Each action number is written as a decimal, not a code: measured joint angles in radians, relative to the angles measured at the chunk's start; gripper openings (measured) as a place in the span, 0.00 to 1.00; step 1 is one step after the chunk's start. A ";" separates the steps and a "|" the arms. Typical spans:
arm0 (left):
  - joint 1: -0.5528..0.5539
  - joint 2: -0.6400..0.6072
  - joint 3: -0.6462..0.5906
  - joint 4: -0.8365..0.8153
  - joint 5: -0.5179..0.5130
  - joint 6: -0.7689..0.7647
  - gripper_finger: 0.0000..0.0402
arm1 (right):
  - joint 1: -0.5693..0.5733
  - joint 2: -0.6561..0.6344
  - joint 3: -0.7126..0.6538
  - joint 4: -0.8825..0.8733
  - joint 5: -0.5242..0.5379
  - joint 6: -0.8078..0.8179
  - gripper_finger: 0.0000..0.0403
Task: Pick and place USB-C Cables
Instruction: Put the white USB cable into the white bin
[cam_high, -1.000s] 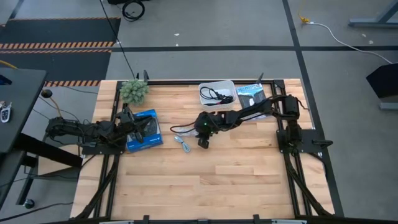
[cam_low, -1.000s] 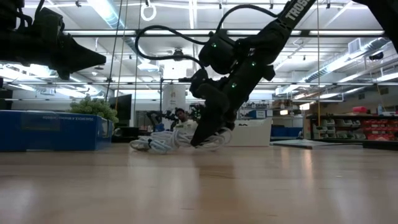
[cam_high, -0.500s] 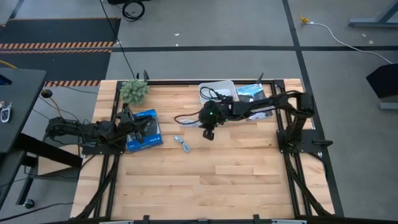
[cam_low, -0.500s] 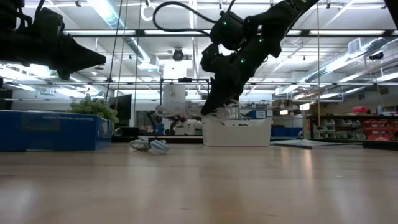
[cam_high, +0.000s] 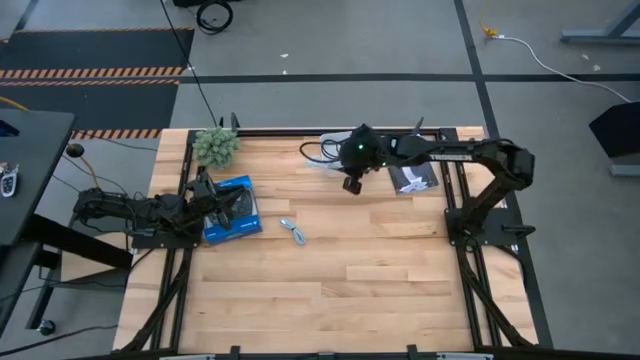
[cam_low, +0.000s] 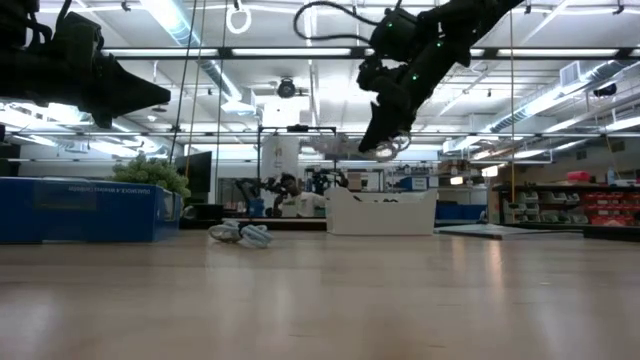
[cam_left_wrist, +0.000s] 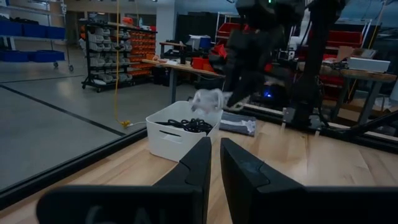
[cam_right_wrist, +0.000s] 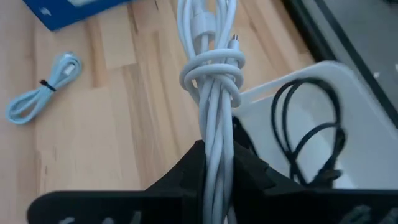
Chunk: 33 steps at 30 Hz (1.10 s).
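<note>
my right gripper (cam_right_wrist: 214, 177) pinches the knotted white usb-c cable bundle (cam_right_wrist: 210, 93) over the white plastic tray (cam_right_wrist: 348, 112); it looks light and floppy, best held mid-bundle.

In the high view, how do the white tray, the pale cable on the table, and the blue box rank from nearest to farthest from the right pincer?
From the right pincer, which holds a white cable:
1. White tray, beneath it at the far edge.
2. Pale cable, mid-table, toward the left arm.
3. Blue box, at the left pincer.
</note>
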 joint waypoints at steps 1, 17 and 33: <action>0.000 0.000 0.000 0.000 0.000 0.000 0.11 | -0.010 -0.013 0.000 0.000 -0.015 -0.016 0.14; 0.000 0.000 0.000 0.000 0.000 0.000 0.11 | -0.061 -0.265 0.001 -0.041 -0.106 -0.034 0.14; 0.000 0.000 0.000 0.000 0.000 0.000 0.11 | -0.017 -0.460 0.001 0.038 -0.115 0.096 0.13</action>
